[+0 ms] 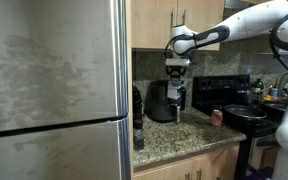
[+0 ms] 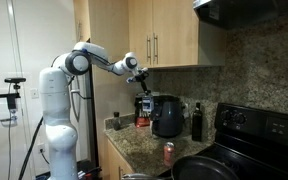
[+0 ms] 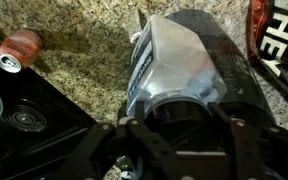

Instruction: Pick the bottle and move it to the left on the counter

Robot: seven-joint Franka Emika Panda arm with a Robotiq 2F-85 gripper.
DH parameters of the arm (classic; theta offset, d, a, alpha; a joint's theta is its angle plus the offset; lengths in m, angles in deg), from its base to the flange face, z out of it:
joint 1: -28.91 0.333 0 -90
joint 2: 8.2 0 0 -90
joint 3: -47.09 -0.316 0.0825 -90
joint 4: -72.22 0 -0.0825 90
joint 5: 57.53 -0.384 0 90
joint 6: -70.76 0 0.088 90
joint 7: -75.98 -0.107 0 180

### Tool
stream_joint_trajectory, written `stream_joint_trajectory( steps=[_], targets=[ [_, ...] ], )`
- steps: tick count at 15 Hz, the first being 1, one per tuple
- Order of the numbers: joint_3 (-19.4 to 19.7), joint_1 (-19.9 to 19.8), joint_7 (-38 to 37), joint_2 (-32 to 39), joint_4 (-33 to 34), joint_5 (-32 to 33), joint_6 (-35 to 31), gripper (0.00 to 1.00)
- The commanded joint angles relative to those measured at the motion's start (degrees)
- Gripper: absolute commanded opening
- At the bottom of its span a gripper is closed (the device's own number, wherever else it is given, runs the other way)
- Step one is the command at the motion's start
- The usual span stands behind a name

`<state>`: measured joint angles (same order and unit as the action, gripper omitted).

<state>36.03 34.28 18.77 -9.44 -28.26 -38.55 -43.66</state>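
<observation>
The tabletop (image 3: 84,25) is granite, speckled brown and grey; the bottle (image 3: 174,60) white with a blue marking (along one edge); the can (image 3: 18,50) reddish-pink; the air fryer (image 3: 234,65) black; the cabinets (image 2: 174,30) pale wood-toned; the fridge (image 1: 54,70) streaky grey.

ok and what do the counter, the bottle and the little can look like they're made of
Counter: polished stone, likely granite, going by the brown-grey speckle and sheen.
Bottle: looks like white, slightly translucent plastic with a blue marking; soft highlights, no glassy glare.
Can: probably aluminium, reddish printed side with a bare silver rim.
</observation>
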Motion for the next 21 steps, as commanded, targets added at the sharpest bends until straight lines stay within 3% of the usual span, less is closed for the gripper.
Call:
stream_joint_trajectory(
  steps=[1, 3, 4, 8, 13, 18, 21],
  targets=[
    [0.84, 1.19, 0.67, 0.22, 0.35, 0.01, 0.2, 0.63],
    [0.94, 1.16, 1.5, 0.22, 0.43, 0.01, 0.2, 0.63],
    [1.01, 1.2, 4.6, 1.64, 1.23, -1.46, -1.77, 0.38],
    [-1.01, 4.82, 12.45, 9.89, 8.46, -0.15, -3.45, 0.38],
    [-1.88, 10.68, 22.23, 17.81, 15.28, -2.99, -5.98, 0.38],
    [-2.85, 12.58, 35.7, 17.18, 13.21, -12.19, -4.11, 0.38],
    [-2.17, 13.65, 38.99, 16.5, 12.33, -11.29, -3.59, 0.38]
  ],
)
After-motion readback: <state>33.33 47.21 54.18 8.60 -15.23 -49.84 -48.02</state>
